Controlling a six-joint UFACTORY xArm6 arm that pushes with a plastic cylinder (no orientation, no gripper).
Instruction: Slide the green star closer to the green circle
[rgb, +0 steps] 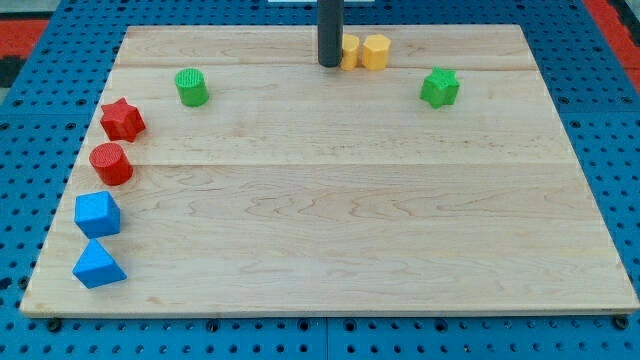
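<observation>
There is no claw on this arm, so nothing is clenched or released; only my tip (329, 64) rests on the wooden board (330, 230) near the view's top, just beside two yellow blocks (366, 51). The green star (439, 88) lies to its right, the green circle (191, 87) well apart at left. Red star (122, 120), red cylinder (111, 164) and two blue blocks (97, 214) line the left edge. No writing is legible.
</observation>
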